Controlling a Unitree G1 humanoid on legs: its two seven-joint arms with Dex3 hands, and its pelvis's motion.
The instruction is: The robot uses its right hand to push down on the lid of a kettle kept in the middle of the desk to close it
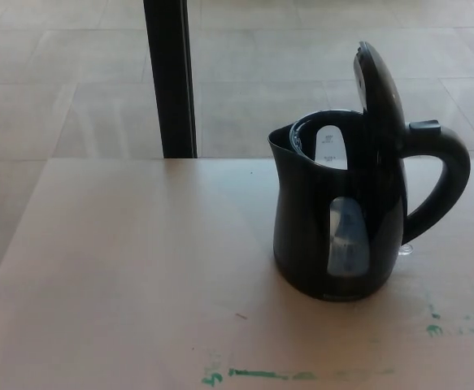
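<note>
— Pale floor tiles fill the upper part of the frame, and one dark vertical post [170,77] stands at upper centre-left, behind the far edge of the light wooden desk [123,268]. What sits on it?

— One black kettle [334,236], right of centre, upright. Its lid [380,89] stands raised, hinged up above the handle [444,183], which points toward the right edge of the frame. The spout faces left.

— Any writing?

— Small marks show on the pale strip inside the open mouth, too tiny to read. One translucent water window [348,237] runs down the body; no brand is legible.

— And the desk itself?

— Green paint smears [253,374] lie along the bottom edge, with a few more green specks [436,329] at lower right.

— The robot's hands?

— Neither appears anywhere in the frame, so I cannot tell how their fingers are set.
</note>
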